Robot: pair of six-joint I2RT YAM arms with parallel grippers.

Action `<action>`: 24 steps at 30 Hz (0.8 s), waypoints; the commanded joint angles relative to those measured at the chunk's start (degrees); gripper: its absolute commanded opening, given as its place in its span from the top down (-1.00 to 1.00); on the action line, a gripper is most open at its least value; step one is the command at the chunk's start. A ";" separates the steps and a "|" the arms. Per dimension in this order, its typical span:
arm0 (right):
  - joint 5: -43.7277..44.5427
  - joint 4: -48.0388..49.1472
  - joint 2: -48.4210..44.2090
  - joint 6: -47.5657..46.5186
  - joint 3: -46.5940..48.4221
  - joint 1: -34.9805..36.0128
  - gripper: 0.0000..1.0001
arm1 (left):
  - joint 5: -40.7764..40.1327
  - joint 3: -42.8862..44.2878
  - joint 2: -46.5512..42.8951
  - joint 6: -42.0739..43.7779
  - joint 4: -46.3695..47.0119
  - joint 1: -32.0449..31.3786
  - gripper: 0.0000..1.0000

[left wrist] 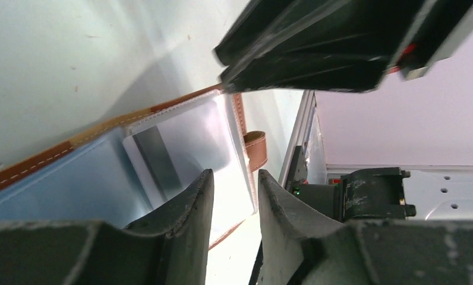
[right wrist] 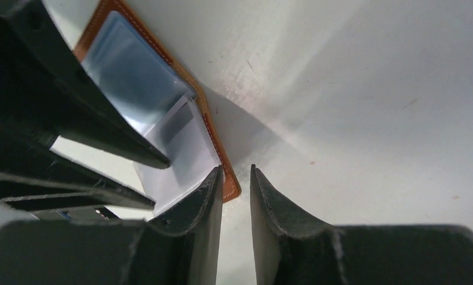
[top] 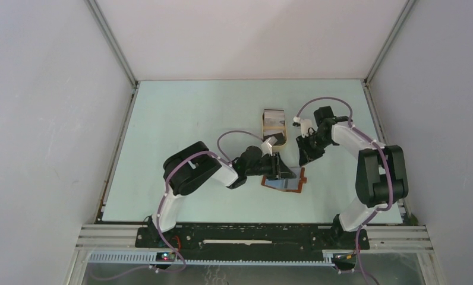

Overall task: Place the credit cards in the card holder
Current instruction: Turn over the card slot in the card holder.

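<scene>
**End effectors flank an open card holder (top: pixel 286 183) on the desk (right wrist: pixel 371 89)**

The leather holder lies flat just ahead of the left end effector (left wrist: pixel 234 175). A white credit card (left wrist: pixel 163 160) with a dark stripe sits in its clear sleeve (left wrist: pixel 207 133). Its corner is just left of the right end effector (right wrist: pixel 236 169). Both sets of jaws are narrowly parted and seemingly grip nothing. The card looks light, stiff and slick, best pinched at a free edge; the sleeve looks floppy.

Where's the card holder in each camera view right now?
Top external: card holder just right of centre, lying open.
Left wrist: card holder across the left and centre.
Right wrist: card holder in the upper left.
Shared landmark: its brown stitched border.
</scene>
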 commanded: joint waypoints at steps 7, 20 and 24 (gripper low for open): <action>-11.35 0.34 -11.30 -3.31 0.78 -3.32 0.35 | -2.07 1.37 -3.71 6.42 -6.80 -0.12 0.24; -15.32 -4.02 -1.55 -5.96 1.70 -2.55 0.40 | -8.42 -5.69 -16.22 14.47 -7.50 -0.60 0.22; -11.20 -3.47 0.25 -5.29 1.77 -1.70 0.41 | -10.13 -7.14 -18.73 17.19 -9.36 -0.53 0.22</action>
